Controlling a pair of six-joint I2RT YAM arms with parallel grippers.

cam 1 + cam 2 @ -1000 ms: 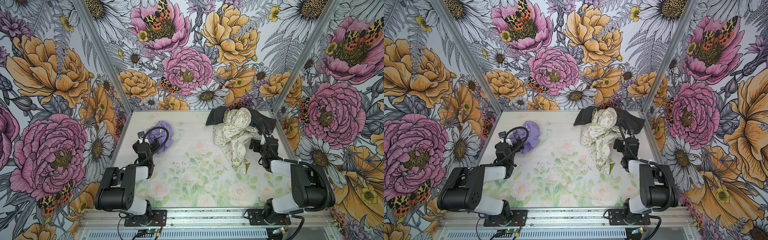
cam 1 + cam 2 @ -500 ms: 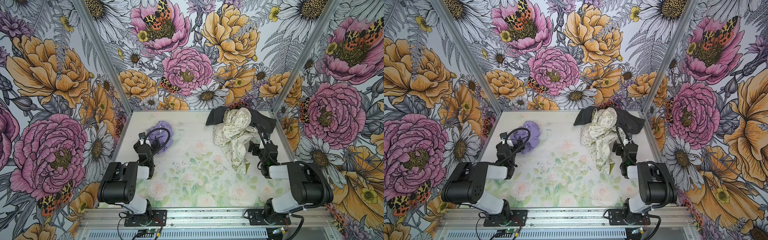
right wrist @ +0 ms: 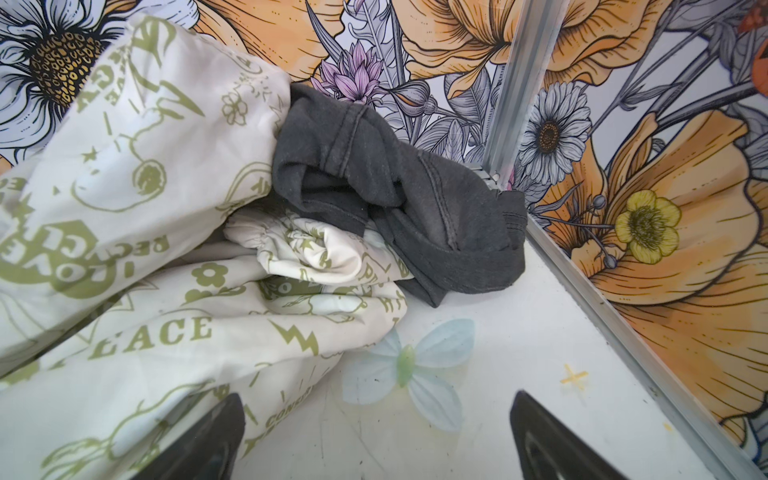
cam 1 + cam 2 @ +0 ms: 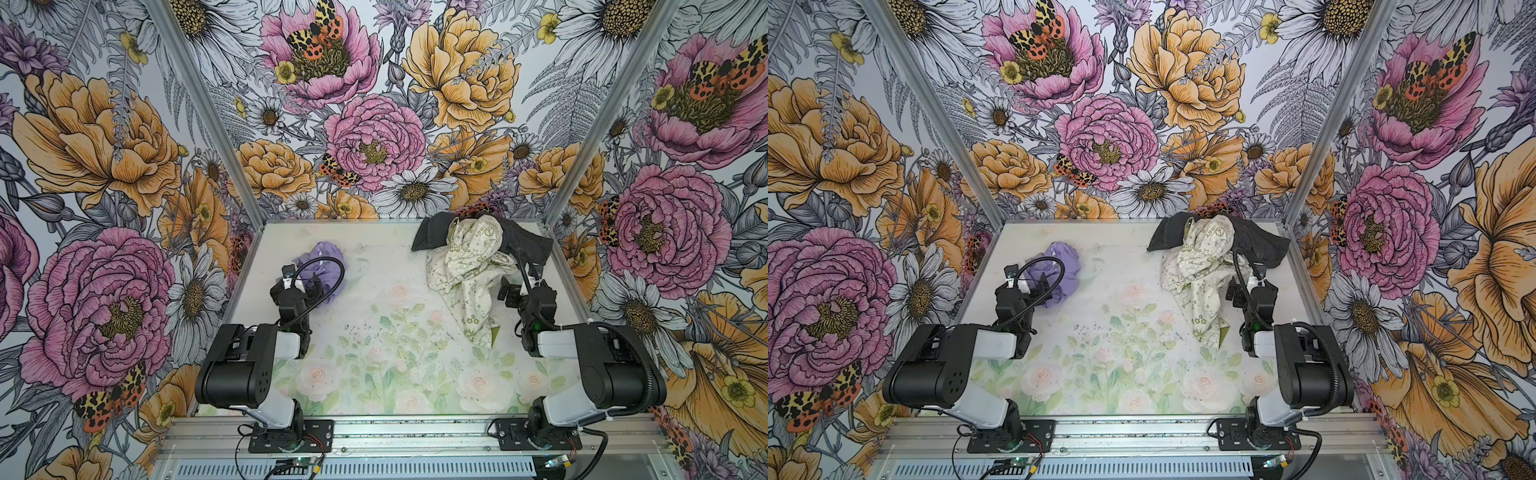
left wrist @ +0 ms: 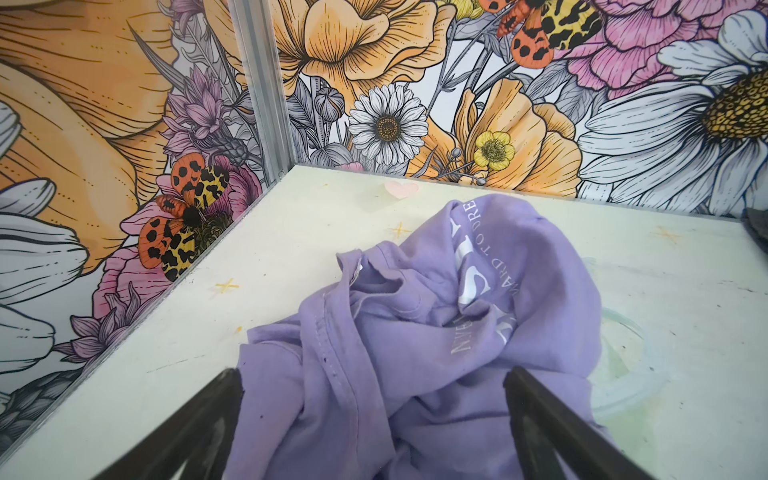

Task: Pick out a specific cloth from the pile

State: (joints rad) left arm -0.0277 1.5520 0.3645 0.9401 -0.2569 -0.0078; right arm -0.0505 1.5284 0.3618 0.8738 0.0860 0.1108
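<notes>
- Left gripper (image 5: pixel 372 374): my fingers (image 5: pixel 199 419) are spread wide, released, nothing pinched. The near folds of the lavender cloth (image 5: pixel 419 345) lie between them. Cannot tell whether the pads touch the fabric.
- The cloth sits crumpled at about 10 o'clock on the table (image 4: pixel 386 332) in both top views, near the left wall. From my left gripper (image 4: pixel 309 286) it is at about 1 o'clock, just beside. White lettering faces up in the left wrist view.
- The cloth (image 4: pixel 1059 266) is well apart from the pile (image 4: pixel 1217 253), with bare table between them.
- The pile sits at about 1 o'clock on the table, against the back wall. The cream cloth (image 4: pixel 469 270) is draped over the black cloth (image 4: pixel 530 249) and trails toward 6 o'clock.
- Right gripper (image 3: pixel 376 397): fingers wide apart, released, empty, over bare table. One finger (image 3: pixel 208 440) is just beside the cream cloth's edge (image 3: pixel 137 199); the black cloth (image 3: pixel 395 199) lies beyond it.
- In a top view the right gripper (image 4: pixel 517 291) is at the pile's 4 o'clock side.
</notes>
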